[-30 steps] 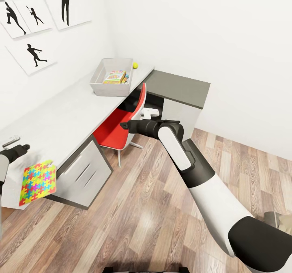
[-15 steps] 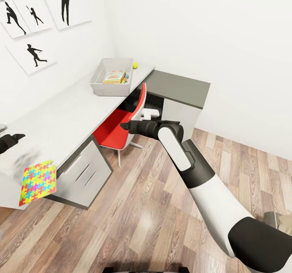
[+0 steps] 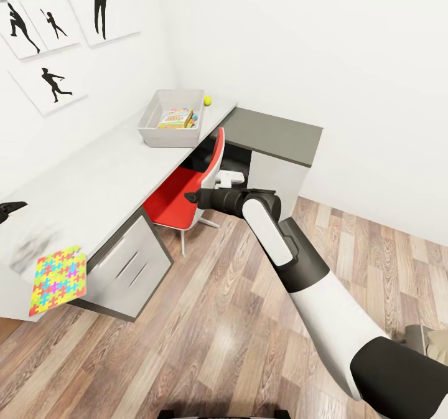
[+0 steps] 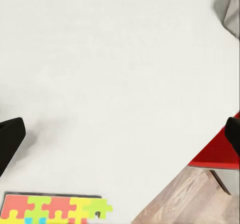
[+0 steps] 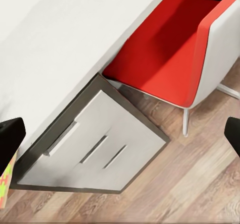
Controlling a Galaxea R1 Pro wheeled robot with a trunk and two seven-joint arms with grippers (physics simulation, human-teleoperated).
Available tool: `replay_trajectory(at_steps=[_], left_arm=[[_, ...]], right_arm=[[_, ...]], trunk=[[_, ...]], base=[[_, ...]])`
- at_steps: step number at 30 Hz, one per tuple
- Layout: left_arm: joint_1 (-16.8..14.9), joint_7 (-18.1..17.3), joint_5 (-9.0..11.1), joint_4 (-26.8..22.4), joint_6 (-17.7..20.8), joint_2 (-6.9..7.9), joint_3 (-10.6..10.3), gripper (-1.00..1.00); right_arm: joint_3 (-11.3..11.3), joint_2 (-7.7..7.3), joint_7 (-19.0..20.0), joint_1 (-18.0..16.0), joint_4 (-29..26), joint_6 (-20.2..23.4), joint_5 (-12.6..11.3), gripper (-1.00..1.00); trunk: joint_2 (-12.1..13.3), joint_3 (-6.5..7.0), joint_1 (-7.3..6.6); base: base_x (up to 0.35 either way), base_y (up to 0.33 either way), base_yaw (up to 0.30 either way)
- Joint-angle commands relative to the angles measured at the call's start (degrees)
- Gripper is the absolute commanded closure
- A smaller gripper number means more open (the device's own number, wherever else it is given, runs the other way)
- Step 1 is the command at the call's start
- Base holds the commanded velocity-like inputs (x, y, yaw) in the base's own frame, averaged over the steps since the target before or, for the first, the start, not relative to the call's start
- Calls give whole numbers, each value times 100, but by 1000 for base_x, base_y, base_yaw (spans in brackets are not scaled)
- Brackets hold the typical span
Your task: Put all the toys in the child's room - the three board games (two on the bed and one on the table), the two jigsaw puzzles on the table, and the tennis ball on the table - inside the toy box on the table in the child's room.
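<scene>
One jigsaw puzzle (image 3: 57, 279) lies flat on the near corner of the white table (image 3: 106, 176); its edge also shows in the left wrist view as a strip of the jigsaw puzzle (image 4: 55, 210). My left gripper (image 3: 7, 210) hovers open above the table top, apart from the puzzle, holding nothing; in its wrist view the left gripper (image 4: 120, 136) has bare table between its fingers. The grey toy box (image 3: 171, 119) stands at the table's far end with a board game (image 3: 176, 118) inside. The tennis ball (image 3: 207, 100) rests just beyond it. My right gripper (image 3: 194, 196) is open by the chair.
A red chair (image 3: 186, 188) is tucked under the table beside the grey drawer fronts (image 5: 95, 144). A low cabinet with a dark grey top (image 3: 274, 134) adjoins the table's far end. Wooden floor (image 3: 205, 319) spreads to the right.
My left gripper has drawn back toward the left edge of the head view, away from the puzzle, which lies where it was. The right arm has barely shifted.
</scene>
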Motion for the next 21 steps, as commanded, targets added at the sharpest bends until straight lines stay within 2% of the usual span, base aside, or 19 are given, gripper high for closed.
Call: replay_trajectory(at_steps=[1, 8, 14, 21], left_arm=[[102, -431, -10, -15, 64, 80, 25, -100], [168, -673, -9, -21, 81, 213, 34, -100], [190, -755, 3, -21, 94, 245, 54, -100], [201, -1016, -8, -21, 125, 278, 208, -100]], right_arm=[[4, 0, -54, 22, -5, 8, -58, -100], [4, 0, -52, 125, -17, 3, -52, -100], [4, 0, -52, 150, -18, 2, -51, -100], [4, 0, -55, 157, -19, 2, -51, -100]], trunk=[[-10, -9, 3], [-10, -9, 3], [-10, -9, 3], [-10, -9, 3]], base=[[0, 0, 0], [0, 0, 0], [0, 0, 0], [0, 0, 0]])
